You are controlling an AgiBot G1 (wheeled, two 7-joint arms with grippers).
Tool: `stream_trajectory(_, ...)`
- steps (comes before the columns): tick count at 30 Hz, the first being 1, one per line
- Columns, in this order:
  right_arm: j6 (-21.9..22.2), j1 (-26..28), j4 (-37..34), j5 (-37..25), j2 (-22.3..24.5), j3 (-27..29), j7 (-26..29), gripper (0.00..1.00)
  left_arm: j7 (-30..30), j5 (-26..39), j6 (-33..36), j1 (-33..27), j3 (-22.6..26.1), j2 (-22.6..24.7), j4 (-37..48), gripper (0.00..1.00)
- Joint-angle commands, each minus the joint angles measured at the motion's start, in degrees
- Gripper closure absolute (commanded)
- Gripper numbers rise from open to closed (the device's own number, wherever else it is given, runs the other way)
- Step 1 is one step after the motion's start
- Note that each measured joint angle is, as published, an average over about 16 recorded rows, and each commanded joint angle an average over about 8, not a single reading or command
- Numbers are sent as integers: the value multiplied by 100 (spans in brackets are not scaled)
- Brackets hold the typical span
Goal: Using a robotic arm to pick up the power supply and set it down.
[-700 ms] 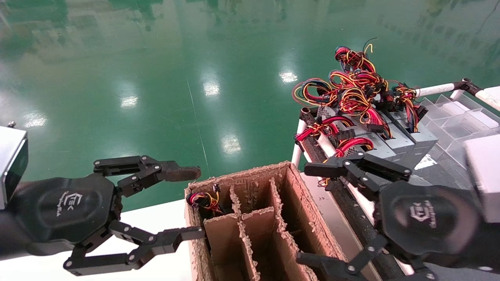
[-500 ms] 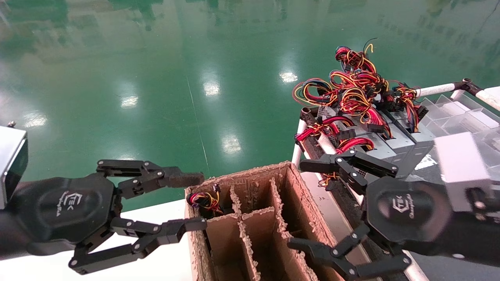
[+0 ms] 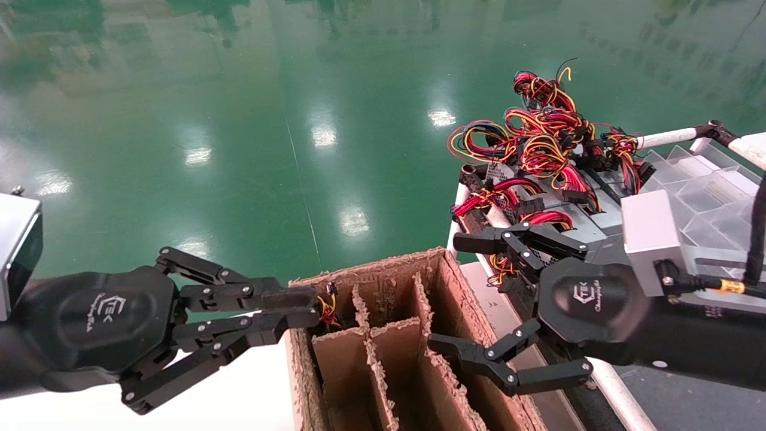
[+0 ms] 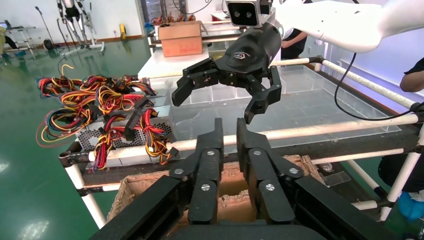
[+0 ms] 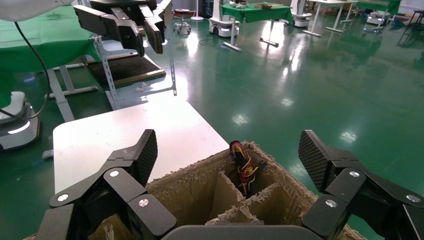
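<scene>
Several grey power supplies (image 3: 609,219) stand in a row on the rack at the right, under a tangle of red, yellow and black wires (image 3: 538,137); the left wrist view shows one mesh-sided power supply (image 4: 92,140). Another wire bundle (image 3: 328,308) pokes out of the far-left cell of a cardboard box (image 3: 383,269); whatever it belongs to is hidden. My right gripper (image 3: 446,293), on the white robotic arm (image 4: 350,20), hangs open and empty over the box's right side. My left gripper (image 3: 302,306) is shut on nothing at the box's far-left corner.
The box is split into cells by worn dividers (image 5: 235,197) and stands on a white table (image 3: 251,389). The rack has white tube rails (image 3: 664,137) and a clear divided tray (image 3: 700,185). Green floor lies beyond.
My right gripper has moved slightly left over the box, staying open. My left gripper's fingers have gone from wide open to shut.
</scene>
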Motion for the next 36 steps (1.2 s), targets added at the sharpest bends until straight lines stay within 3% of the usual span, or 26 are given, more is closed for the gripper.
stream_trajectory(1,18,15,-6,-23,-16,-13,6,0,0,0,0,0,0,0,0,100)
stream_trajectory(7,-8,-1,-5,3,6,5,-3,0,0,0,0,0,0,0,0,100)
stream_trajectory(8,-10,-3,-5,6,8,7,-5,0,0,0,0,0,0,0,0,95)
stream_trajectory(15,217,-16,-4,-156,-235,-110,31,0,1,0,0,-1,0,0,2,8)
stream_trajectory(16,299,-10,-1,-228,-314,-154,43,0,1,0,0,-1,1,0,2,0)
stream_trajectory(23,806,104,104,-764,-725,-412,91,0,2,-1,0,-1,1,-1,4,0)
stream_trajectory(31,900,124,127,-891,-813,-475,84,0,2,-2,-1,0,1,-1,5,0)
stream_trajectory(36,1115,234,-18,-1105,-1124,-631,187,0,3,-2,-1,-1,2,-1,6,0)
